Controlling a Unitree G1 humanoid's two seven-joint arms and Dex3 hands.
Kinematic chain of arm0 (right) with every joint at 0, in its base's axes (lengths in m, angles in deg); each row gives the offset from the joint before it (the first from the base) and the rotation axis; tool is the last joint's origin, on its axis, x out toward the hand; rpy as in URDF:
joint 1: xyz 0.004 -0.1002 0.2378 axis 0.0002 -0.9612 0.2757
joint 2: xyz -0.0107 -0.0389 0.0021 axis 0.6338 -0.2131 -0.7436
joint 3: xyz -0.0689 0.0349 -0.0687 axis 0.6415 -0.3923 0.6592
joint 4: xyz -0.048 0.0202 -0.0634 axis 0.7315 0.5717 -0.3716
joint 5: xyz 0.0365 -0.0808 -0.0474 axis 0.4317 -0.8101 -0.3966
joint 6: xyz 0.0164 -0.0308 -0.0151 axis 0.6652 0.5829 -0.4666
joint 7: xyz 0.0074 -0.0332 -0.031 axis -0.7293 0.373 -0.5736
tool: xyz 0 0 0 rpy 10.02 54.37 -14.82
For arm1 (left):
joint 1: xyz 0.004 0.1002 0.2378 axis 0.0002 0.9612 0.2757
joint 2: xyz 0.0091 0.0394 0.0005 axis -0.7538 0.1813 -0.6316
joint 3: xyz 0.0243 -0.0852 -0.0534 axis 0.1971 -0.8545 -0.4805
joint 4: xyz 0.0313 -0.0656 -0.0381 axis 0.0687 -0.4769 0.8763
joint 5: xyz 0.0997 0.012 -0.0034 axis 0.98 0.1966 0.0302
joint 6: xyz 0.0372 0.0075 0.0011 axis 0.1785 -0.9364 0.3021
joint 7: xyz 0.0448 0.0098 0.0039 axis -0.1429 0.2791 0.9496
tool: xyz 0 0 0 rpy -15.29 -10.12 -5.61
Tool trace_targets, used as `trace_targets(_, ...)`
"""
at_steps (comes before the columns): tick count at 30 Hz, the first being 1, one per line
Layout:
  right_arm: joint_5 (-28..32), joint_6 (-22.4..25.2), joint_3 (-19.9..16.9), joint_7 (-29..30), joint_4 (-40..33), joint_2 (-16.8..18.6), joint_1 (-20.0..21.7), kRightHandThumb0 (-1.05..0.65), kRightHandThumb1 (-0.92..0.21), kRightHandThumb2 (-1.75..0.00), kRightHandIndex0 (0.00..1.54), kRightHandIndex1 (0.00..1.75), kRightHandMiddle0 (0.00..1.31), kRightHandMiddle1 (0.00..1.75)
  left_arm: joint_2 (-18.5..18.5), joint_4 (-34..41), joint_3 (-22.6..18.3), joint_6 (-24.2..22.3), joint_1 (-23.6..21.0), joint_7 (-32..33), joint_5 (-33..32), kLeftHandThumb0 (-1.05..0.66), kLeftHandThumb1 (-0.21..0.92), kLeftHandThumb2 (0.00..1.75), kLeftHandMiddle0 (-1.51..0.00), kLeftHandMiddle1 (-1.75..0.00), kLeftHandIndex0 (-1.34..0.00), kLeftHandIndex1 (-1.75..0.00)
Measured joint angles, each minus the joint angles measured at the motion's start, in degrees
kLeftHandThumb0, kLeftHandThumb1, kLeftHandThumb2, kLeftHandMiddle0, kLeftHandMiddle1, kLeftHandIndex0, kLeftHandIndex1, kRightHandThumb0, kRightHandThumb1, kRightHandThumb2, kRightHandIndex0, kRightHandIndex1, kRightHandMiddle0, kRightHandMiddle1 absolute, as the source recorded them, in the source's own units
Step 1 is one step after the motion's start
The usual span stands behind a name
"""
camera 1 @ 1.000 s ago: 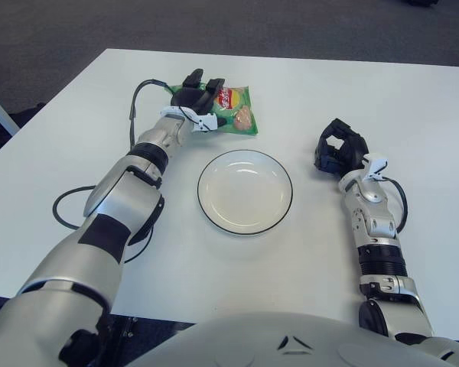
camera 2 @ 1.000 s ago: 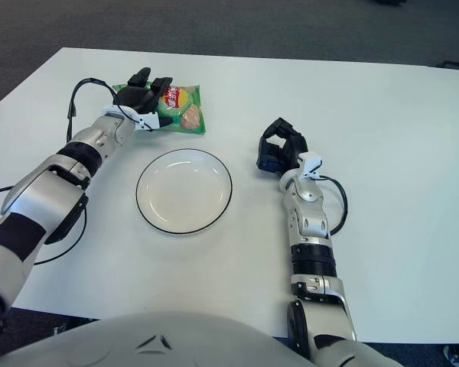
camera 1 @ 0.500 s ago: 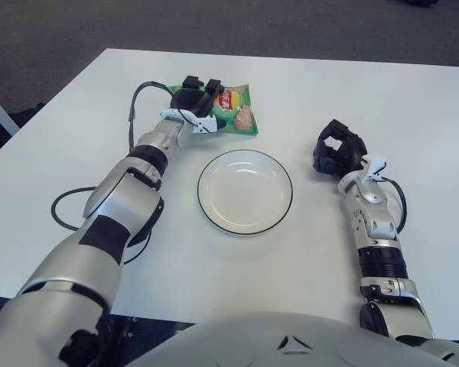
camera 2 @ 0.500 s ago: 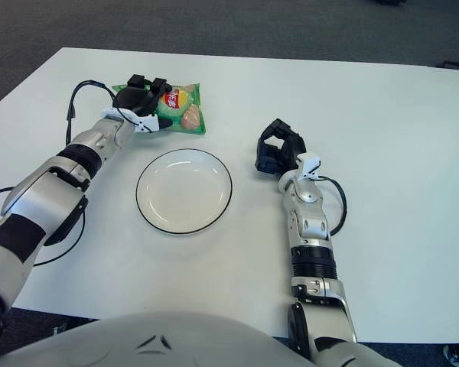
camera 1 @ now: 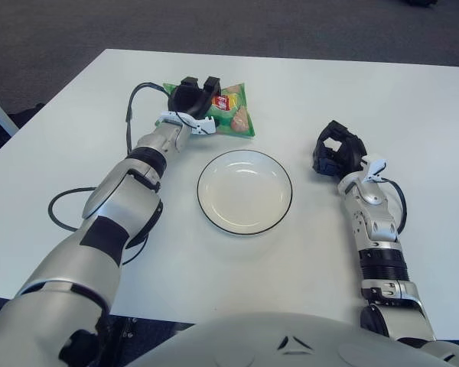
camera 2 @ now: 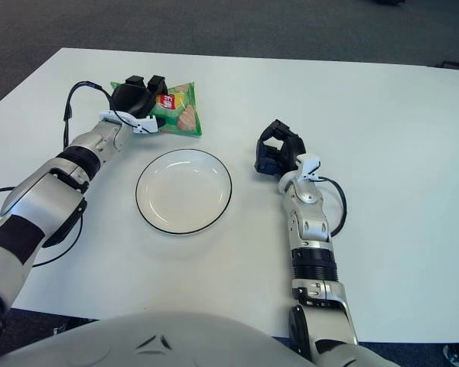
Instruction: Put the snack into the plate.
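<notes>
A green snack bag with a red and yellow logo lies at the far left of the white table. My left hand is on its left half with the fingers curled over it, gripping the bag. The bag's near right part sticks out from under the hand. An empty white plate with a dark rim sits in the middle of the table, a little nearer than the bag. My right hand rests on the table right of the plate, fingers curled, holding nothing.
A black cable loops from my left wrist across the table's left side. The table's far edge runs just behind the bag, with dark carpet beyond.
My left hand's fingers have curled down onto the snack bag, and the bag has bunched up and shifted slightly toward the far left. The right hand has stayed in place.
</notes>
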Motion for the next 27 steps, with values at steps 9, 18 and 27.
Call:
trace_targets(9, 0.0, -0.2, 0.0, 0.0, 0.2, 0.0, 0.0, -0.49, -0.29, -1.35, 1.27, 1.75, 0.64, 1.75, 0.0, 0.0, -1.9, 1.4, 0.7, 1.8, -2.9, 0.0, -0.06, 1.65, -0.98, -1.46, -0.69, -1.75)
trace_targets(18, -0.2, -0.2, 0.1, 0.0, 0.2, 0.0, 0.0, -0.49, -0.29, -1.35, 1.27, 1.75, 0.64, 1.75, -1.0, 3.0, -6.1, 7.5, 2.2, -0.6, -8.3, 0.0, -0.04, 1.67, -0.93, -1.58, -0.65, -1.75)
trace_targets(27, -0.3, -0.2, 0.2, 0.0, 0.3, -0.2, 0.1, -0.49, -0.28, -1.36, 1.25, 1.75, 0.64, 1.75, -1.0, 7.0, -12.5, 15.0, 4.0, -5.8, -16.1, 0.0, -0.04, 1.69, -0.92, -1.63, -0.66, -1.75)
